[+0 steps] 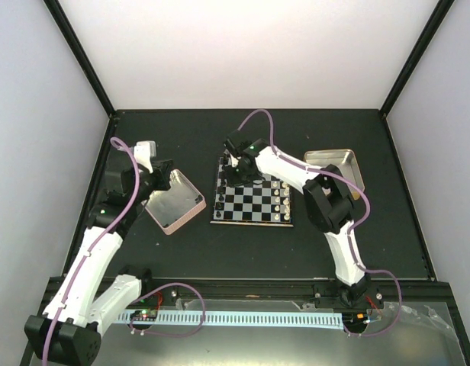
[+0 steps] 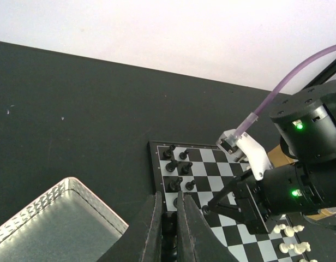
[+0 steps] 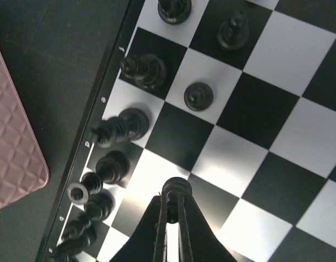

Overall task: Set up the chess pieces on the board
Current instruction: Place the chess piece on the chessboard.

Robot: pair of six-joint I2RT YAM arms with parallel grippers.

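- While I hover over the board [image 3: 277, 98], right gripper [image 3: 171, 203] is pinching a black pawn [image 3: 177, 186], upright, dead ahead of the tips (second row in).
- left gripper [image 2: 168, 206] clenched, off-board; right arm nearer.

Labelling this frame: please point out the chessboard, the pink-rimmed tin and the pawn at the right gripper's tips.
chessboard [image 1: 254, 202], top view, bare middle squares.
pink-rimmed tin [image 1: 175, 204], top view, its bare floor.
black pawn [image 3: 176, 186], right wrist view, its head.

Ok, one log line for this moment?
step: setting black pieces | right end effector: shut on black pawn at board | left end effector: shut, by pink-rimmed tin, load unclear
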